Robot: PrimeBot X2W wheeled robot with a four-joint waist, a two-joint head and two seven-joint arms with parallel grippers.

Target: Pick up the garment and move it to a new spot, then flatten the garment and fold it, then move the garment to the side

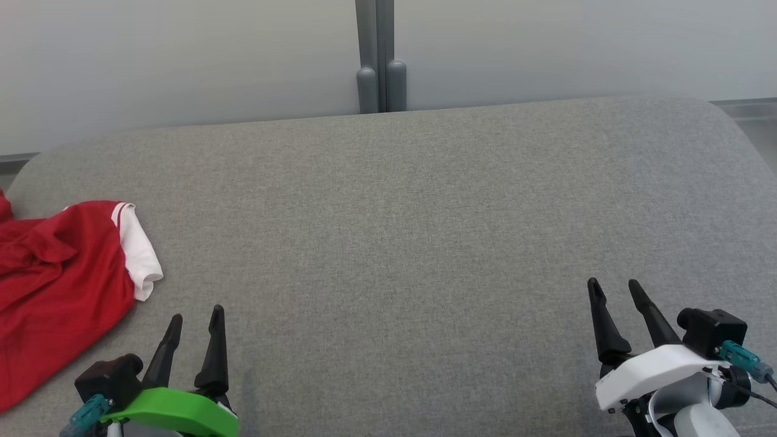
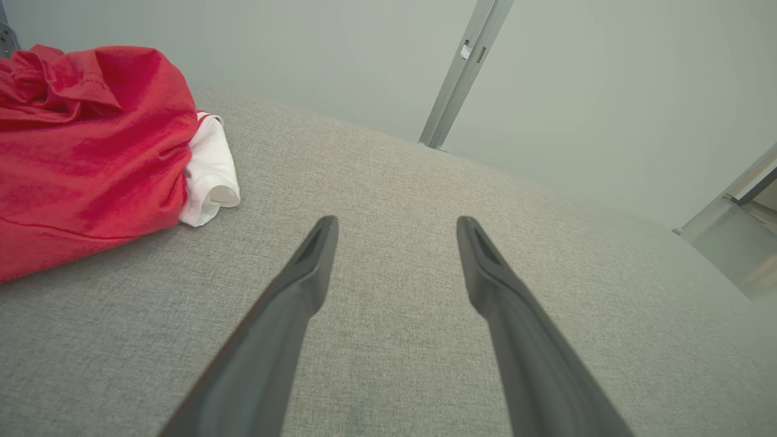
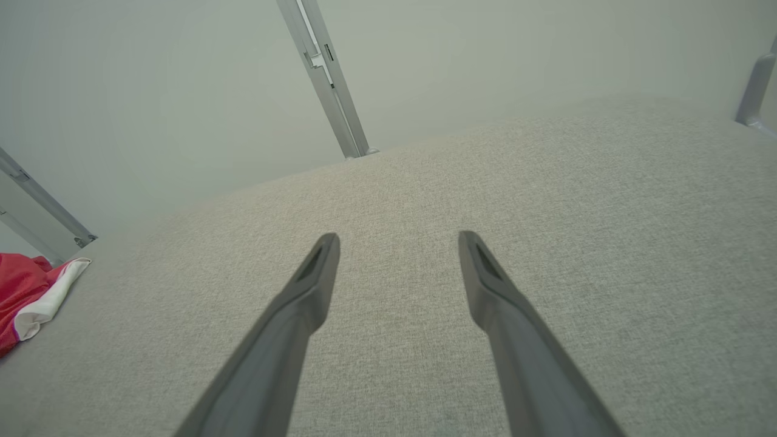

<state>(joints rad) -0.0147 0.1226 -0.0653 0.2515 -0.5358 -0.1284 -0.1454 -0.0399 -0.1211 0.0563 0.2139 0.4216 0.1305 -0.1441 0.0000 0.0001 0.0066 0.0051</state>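
The red garment [image 1: 54, 291] lies crumpled at the far left edge of the grey fabric-covered desk [image 1: 394, 243], its white sleeve [image 1: 138, 255] turned toward the middle. The head view shows both tools together: the left tool [image 1: 197, 312] spread just beside the garment's hem, and the right tool [image 1: 614, 283] spread well apart from it. The left wrist view shows the garment's bunched folds [image 2: 91, 152] close up. The right wrist view shows a sliver of the garment [image 3: 18, 285].

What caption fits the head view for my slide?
Left gripper and right gripper open and empty over the grey cushion; crumpled red garment lies at far left.
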